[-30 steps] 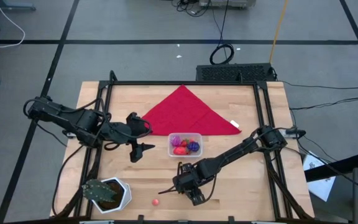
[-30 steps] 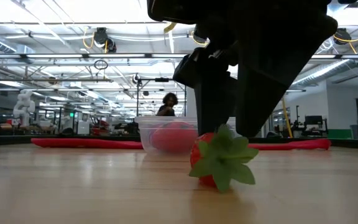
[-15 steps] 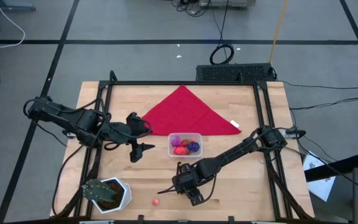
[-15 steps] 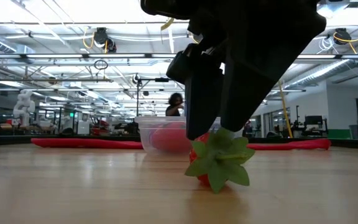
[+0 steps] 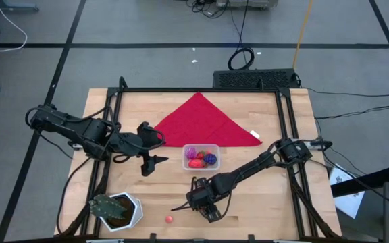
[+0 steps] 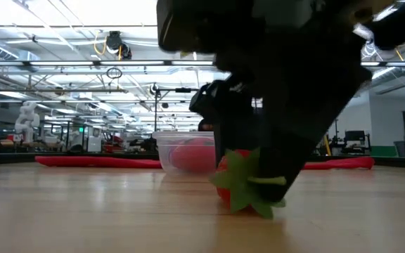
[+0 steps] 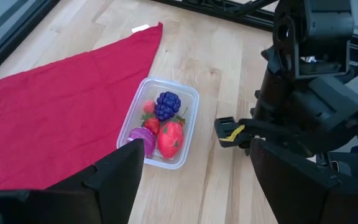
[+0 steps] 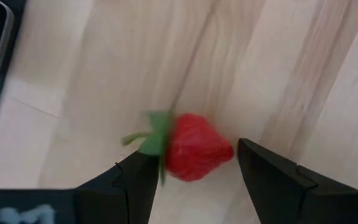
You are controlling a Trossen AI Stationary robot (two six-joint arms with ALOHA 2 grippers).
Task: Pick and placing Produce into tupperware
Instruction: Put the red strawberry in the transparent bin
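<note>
A red toy strawberry (image 8: 194,148) with green leaves lies on its side on the wood near the table's front edge, also seen in the low view (image 6: 247,184). My right gripper (image 8: 197,158) is open and points steeply down, one finger on each side of the strawberry; from above it (image 5: 204,206) hides the fruit. The clear tupperware (image 5: 201,157) stands mid-table with red and purple produce inside (image 7: 166,121). A small red ball (image 5: 169,219) lies near the front edge. My left gripper (image 5: 155,162) hovers open, left of the tupperware. My right gripper straddles the strawberry from above. The leaves (image 8: 151,140) lie close to one finger (image 8: 138,180), and the red body lies close to the other finger (image 8: 269,177). I cannot tell whether either finger touches it. The fruit rests on the table.
A red triangular cloth (image 5: 204,121) lies spread at the far middle. A green plant in a white pot (image 5: 117,209) stands at the near left. Black frame rails (image 5: 289,135) run along the table's sides. Bare wood lies to the right of the right gripper.
My right gripper has sunk a little over the strawberry, its fingers now lower on either side of it. The strawberry has turned slightly on the table, its leaves pointing differently than before.
</note>
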